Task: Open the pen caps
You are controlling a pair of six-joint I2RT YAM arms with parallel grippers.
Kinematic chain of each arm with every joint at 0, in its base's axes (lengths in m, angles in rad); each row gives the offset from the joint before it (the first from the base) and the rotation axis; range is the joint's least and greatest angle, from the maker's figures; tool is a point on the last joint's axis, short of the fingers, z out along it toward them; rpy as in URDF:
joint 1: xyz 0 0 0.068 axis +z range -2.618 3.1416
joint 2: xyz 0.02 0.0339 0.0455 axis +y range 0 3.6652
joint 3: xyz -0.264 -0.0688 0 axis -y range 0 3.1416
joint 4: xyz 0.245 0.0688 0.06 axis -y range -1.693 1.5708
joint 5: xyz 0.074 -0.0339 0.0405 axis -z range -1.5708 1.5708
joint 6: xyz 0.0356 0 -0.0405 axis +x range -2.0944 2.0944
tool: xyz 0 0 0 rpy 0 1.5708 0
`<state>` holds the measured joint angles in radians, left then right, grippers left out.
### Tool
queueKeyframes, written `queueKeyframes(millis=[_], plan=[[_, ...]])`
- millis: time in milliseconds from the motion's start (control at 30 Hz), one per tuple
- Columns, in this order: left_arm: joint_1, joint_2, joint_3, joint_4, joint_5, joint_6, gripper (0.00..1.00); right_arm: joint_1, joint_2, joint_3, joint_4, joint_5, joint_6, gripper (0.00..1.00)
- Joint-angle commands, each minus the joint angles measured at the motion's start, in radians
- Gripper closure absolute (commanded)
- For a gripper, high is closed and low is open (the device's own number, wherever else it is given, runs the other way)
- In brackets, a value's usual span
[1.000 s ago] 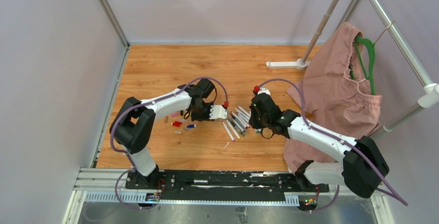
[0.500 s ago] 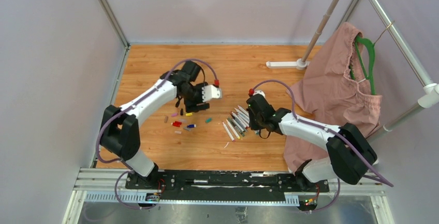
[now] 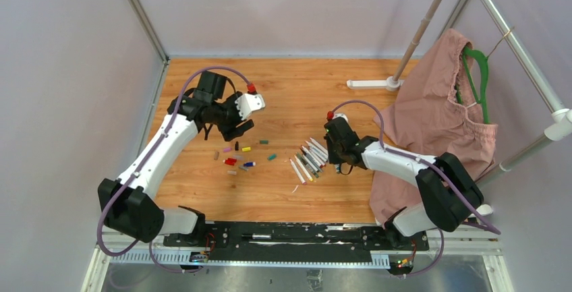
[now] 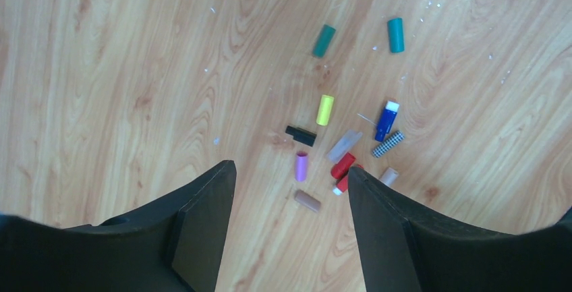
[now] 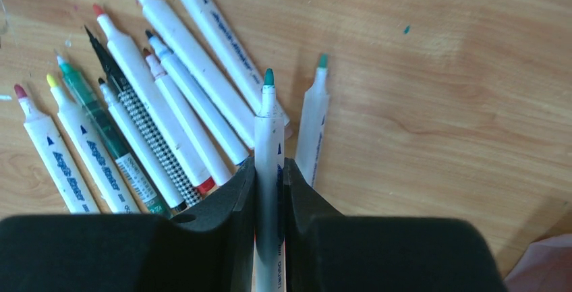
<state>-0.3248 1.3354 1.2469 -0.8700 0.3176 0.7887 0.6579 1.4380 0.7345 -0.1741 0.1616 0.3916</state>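
Since the right gripper point(image 5: 270, 168) is clamped on a white pen point(image 5: 269, 120) whose green tip is already bare, the step in hand is judged to be the laying down of that pen. It is best done low and slowly. The barrel should be brought flat onto the bare wood point(image 5: 432, 103) to the right of the fingers, beside the stray pen point(image 5: 312, 127) lying there, rather than dropped across the pens point(image 5: 168, 96) fanned out ahead and to the left. The jaws should be parted only once the barrel is borne by the wood, so that it is not sent rolling and the wet tip is not dragged over its neighbours. No cap can be made out on any tip ahead of these fingers. The left gripper point(image 4: 290, 170) is held wide open with nothing between its fingers. The caps point(image 4: 325, 110) are found loose on the wood just ahead of them: yellow, black, purple, red and blue in a cluster, and two green ones farther out. Compared with a second ago, the left gripper, then close beside the right one over the pens, is now seen drawn well away from it. The two green caps, not visible then, are now seen at the cluster's edge. The right gripper is lowered and shifted a little sideways, and its hold on the pen is unchanged.
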Motion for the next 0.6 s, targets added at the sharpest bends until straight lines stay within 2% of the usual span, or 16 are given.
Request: queueKeyframes(millis=[0,367,467,567], plan=[[0.016,-0.025,-0.047,-0.024,0.034,-0.044,0.33,-0.047,-0.003,0.034,0.011,0.006,-0.033,0.83],[0.032,-0.031,-0.072,-0.023,0.051,-0.065,0.33,-0.091,0.003,0.023,0.012,-0.027,-0.046,0.73],[0.038,-0.034,-0.067,-0.024,0.057,-0.067,0.33,-0.106,0.008,0.028,0.008,-0.051,-0.057,0.66],[0.045,-0.033,-0.063,-0.024,0.069,-0.073,0.33,-0.110,0.024,0.030,0.005,-0.067,-0.061,0.65]])
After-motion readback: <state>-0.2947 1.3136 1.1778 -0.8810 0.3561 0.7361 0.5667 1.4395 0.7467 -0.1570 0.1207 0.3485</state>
